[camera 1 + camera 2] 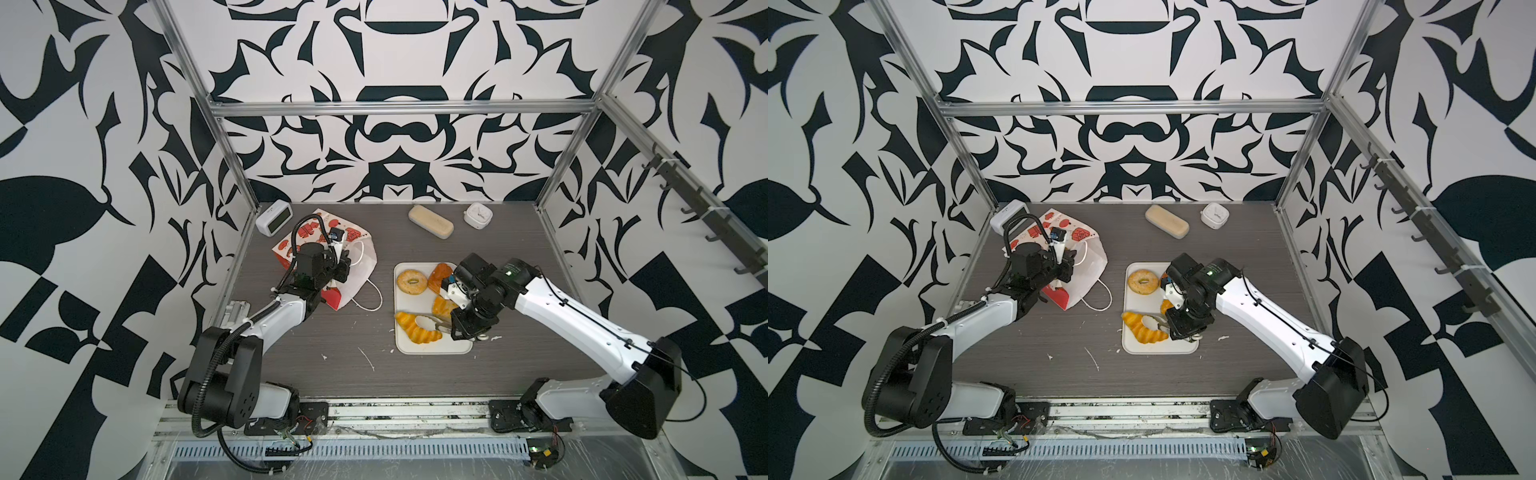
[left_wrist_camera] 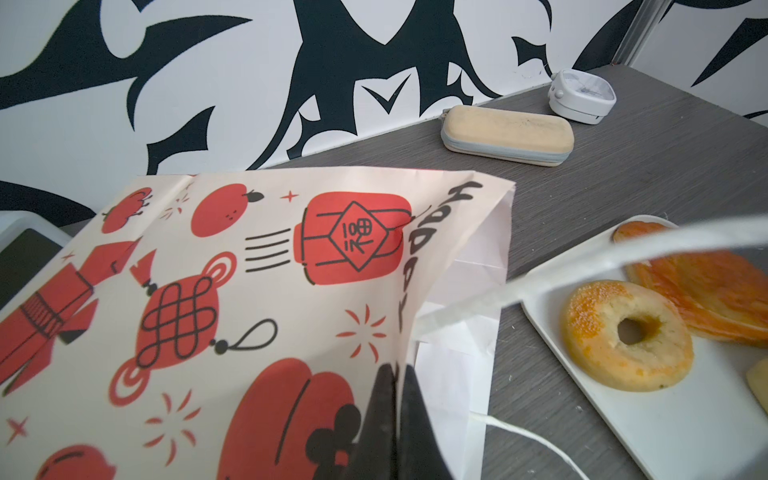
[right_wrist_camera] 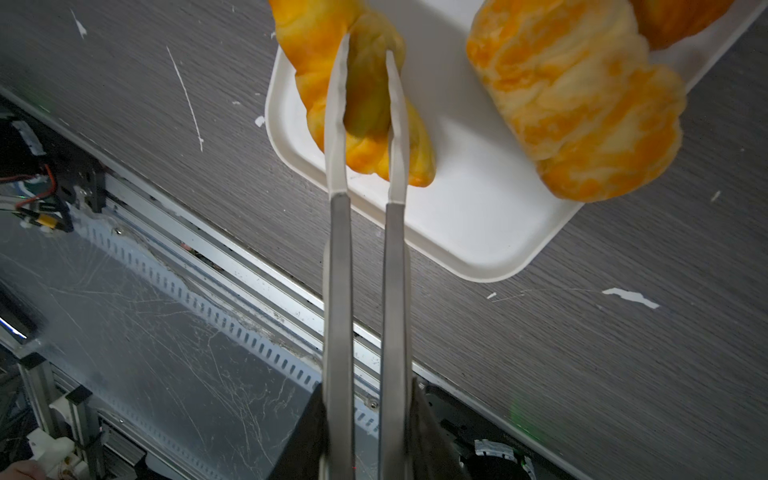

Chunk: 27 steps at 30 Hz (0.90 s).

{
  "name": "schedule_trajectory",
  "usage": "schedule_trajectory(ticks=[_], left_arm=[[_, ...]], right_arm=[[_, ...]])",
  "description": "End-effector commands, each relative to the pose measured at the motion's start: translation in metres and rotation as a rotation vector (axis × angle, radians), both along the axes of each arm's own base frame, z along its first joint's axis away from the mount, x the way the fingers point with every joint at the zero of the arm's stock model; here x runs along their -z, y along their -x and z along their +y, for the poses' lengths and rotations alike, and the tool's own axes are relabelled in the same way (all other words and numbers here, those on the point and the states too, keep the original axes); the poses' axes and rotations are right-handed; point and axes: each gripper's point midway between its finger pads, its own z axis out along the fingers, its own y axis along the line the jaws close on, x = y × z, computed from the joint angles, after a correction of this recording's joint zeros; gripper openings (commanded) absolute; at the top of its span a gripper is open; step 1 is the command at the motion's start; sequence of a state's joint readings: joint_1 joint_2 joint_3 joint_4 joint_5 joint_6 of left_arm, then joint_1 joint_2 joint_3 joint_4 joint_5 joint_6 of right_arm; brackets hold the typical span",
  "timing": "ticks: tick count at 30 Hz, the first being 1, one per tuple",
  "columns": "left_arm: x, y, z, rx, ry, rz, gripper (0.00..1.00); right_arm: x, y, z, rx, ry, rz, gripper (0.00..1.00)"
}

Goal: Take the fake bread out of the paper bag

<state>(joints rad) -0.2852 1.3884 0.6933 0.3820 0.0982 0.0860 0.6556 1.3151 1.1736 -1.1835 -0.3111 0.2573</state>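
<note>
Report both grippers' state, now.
Left gripper: shut on the paper bag, at its rim.
Right gripper: shut on the tongs, whose tips straddle a croissant on the tray.

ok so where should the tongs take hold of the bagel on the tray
Probably across one wall of the ring bagel: one tip of the tongs in the hole, the other outside, coming straight down. It lies flat on the white tray with its hole facing up. The front wall looks best, since bare tray shows there, while the triangular puff sits close beside it.
</note>
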Motion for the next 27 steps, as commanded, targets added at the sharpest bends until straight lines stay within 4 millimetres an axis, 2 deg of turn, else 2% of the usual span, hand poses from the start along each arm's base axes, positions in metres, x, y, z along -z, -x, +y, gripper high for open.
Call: schedule_trajectory(ticks=[1, 8, 13, 18, 22, 27], left_arm=[[-0.002, 0.003, -0.001, 0.01, 0.03, -0.014, 0.0], [-0.002, 0.004, 0.0, 0.011, 0.032, -0.013, 0.0], [0.0, 0.004, 0.0, 0.01, 0.029, -0.009, 0.0], [-0.001, 0.004, 0.0, 0.012, 0.03, -0.011, 0.0], [0.001, 0.004, 0.001, 0.009, 0.029, -0.009, 0.0], [0.002, 0.004, 0.001, 0.009, 0.029, -0.007, 0.0]], right_arm=[[-0.007, -0.004, 0.003, 0.048, -0.049, -0.017, 0.28], [-0.001, -0.012, 0.001, 0.081, -0.042, -0.009, 0.31], [-0.002, -0.017, 0.008, 0.104, -0.088, 0.006, 0.32], [0.001, -0.021, 0.005, 0.121, -0.073, 0.001, 0.33], [-0.003, -0.025, 0.008, 0.123, -0.091, -0.003, 0.44], [-0.013, -0.03, 0.006, 0.122, -0.097, -0.04, 0.48]])
